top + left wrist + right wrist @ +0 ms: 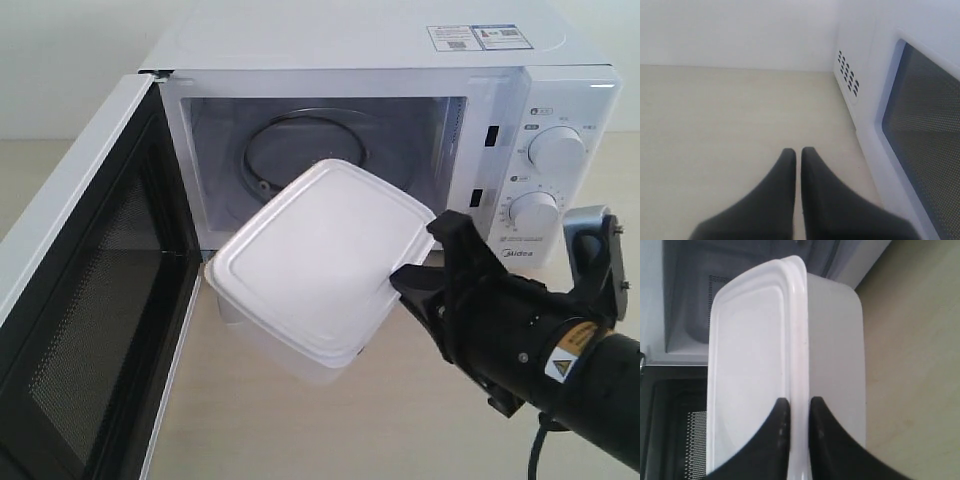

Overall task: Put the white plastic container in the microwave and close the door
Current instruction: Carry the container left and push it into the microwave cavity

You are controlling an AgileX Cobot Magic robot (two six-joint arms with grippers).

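Observation:
The white plastic container [315, 265] hangs tilted in the air in front of the microwave [380, 60] opening, its lid facing up. My right gripper [412, 272] is shut on the rim of the container [800, 340], one finger on the lid and one on the side wall. The door [80, 290] stands wide open at the left, its black mesh inner face showing. Inside the cavity lies the turntable ring [300, 150]. My left gripper [798, 151] is shut with nothing in it, low over the table beside the door [920, 125]; it does not show in the exterior view.
Two round dials [556, 150] sit on the microwave's right panel. Stickers [480, 37] lie on its top. The light wooden table [300, 420] extends in front of the microwave. A white wall [740, 30] stands behind.

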